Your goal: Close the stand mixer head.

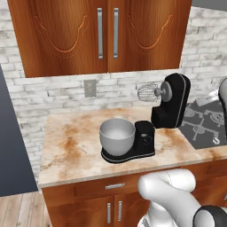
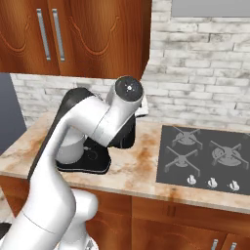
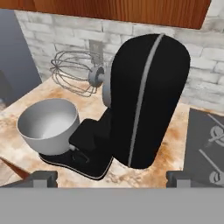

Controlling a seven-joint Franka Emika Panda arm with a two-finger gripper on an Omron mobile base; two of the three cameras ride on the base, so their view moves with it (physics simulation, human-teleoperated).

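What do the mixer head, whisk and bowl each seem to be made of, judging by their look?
Mixer head: glossy black, probably plastic or painted metal, with a grey seam. Whisk: thin silver wire loops, seemingly metal. Bowl: smooth silver-grey, likely metal, though its matt rendering leaves that open.

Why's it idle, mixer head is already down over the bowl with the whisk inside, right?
No. The stand mixer head is tilted up and back, and its wire whisk hangs in the air above the bowl, not inside it. The left base view shows this.
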